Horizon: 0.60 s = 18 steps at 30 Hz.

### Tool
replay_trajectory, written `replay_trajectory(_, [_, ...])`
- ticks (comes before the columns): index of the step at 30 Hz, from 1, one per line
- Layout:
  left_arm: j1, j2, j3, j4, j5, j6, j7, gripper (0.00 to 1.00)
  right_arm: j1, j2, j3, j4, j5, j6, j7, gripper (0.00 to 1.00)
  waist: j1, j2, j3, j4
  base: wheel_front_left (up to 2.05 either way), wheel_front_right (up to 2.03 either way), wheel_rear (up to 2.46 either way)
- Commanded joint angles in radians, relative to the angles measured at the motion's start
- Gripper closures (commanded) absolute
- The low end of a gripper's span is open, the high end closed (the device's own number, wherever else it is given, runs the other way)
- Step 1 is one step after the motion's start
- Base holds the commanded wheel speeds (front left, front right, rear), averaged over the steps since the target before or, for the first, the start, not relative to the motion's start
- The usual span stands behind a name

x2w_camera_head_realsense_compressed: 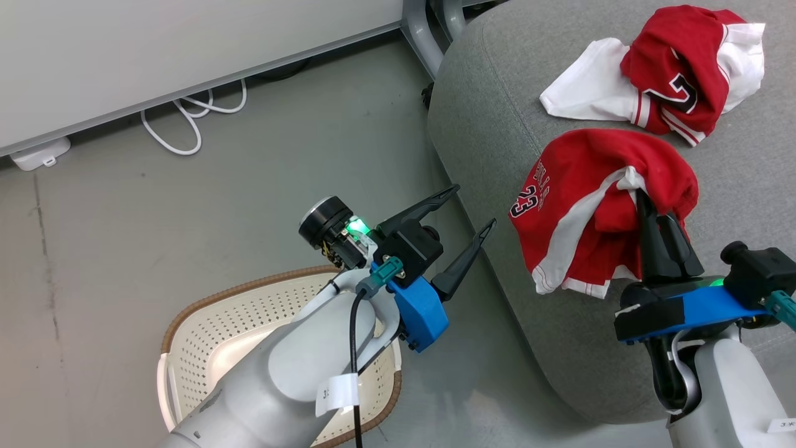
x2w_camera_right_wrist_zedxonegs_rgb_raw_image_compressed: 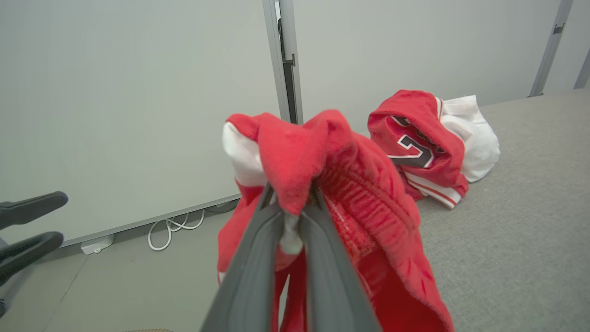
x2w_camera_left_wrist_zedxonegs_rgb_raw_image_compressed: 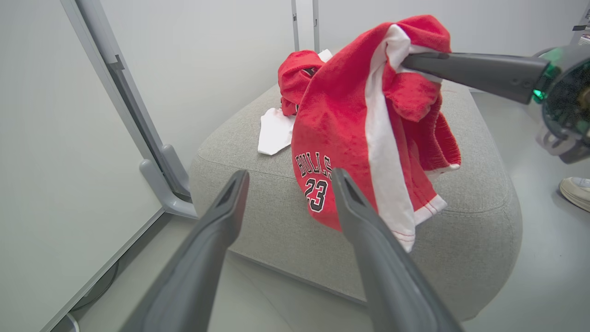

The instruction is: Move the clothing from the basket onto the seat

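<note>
Grey floor [x2w_camera_head_realsense_compressed: 280, 155] surrounds the sofa seat [x2w_camera_head_realsense_compressed: 497, 124]. At its near edge the right gripper [x2w_camera_head_realsense_compressed: 642, 196] clamps a red number-23 jersey [x2w_camera_head_realsense_compressed: 559, 211]; a second jersey [x2w_camera_head_realsense_compressed: 678, 68] lies farther back. Beside the seat, the left gripper [x2w_camera_head_realsense_compressed: 474, 205] gapes near the basket [x2w_camera_head_realsense_compressed: 205, 330].

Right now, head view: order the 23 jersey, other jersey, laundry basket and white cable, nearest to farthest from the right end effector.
1. 23 jersey, gripped in the right end effector.
2. Other jersey, farther back on the seat.
3. Laundry basket, floor, lower left.
4. White cable, floor, upper left.
</note>
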Motion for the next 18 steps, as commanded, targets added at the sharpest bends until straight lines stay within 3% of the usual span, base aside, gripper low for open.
replay_trajectory(1, [-0.015,0.002,-0.003,-0.002,0.001,-0.001,-0.003,0.0,0.001,0.005,-0.004,-0.009,-0.006,0.0,-0.004,1.0,0.0001,0.0,0.003,0.0,0.0,0.0,0.0])
replay_trajectory(9, [-0.033,0.014,0.017,-0.021,0.012,0.0,-0.003,0.0,-0.076,-0.018,0.001,-0.033,-0.017,0.0,-0.004,1.0,0.0001,0.0,0.05,0.008,0.0,0.0,0.0])
replay_trajectory(18, [-0.087,0.044,0.027,-0.044,0.035,0.003,-0.002,0.0,-0.276,-0.096,-0.027,-0.117,-0.059,0.0,-0.004,1.0,0.0001,0.0,0.174,0.022,0.0,0.0,0.0])
